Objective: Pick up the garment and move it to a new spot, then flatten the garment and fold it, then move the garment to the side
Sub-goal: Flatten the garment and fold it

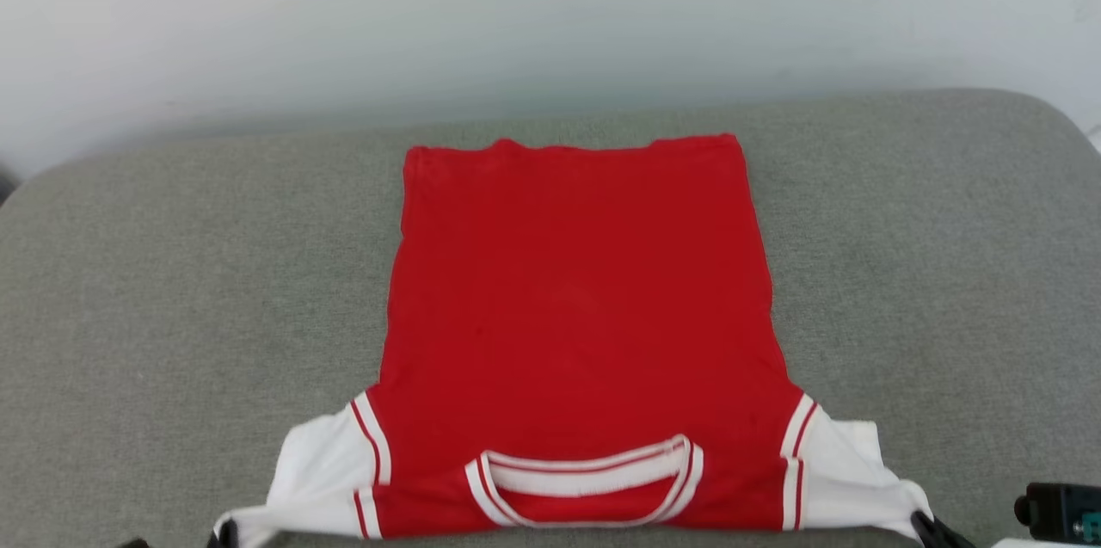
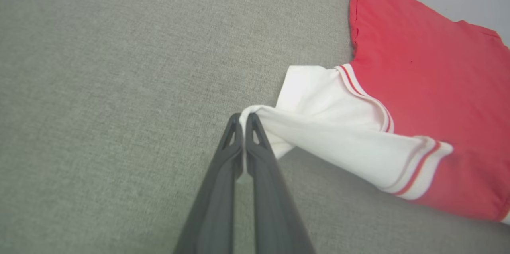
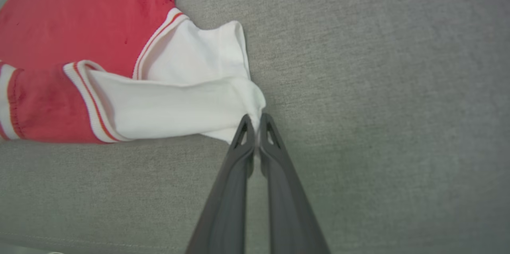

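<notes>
Red garment [image 1: 576, 307], flat on grey woven surface [image 1: 172, 273].

Red garment [image 1: 576, 316] flat on grey fabric [image 1: 172, 316]

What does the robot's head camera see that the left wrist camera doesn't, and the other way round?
Head view adds: the whole red shirt spread flat, its far hem, its striped collar nearest the robot, and the right sleeve. Left wrist view adds: a close look at the left gripper, its two dark fingers shut on the tip of the white left sleeve. Both share: the red cloth, that left sleeve with its striped trim, and the grey cushion underneath.
</notes>
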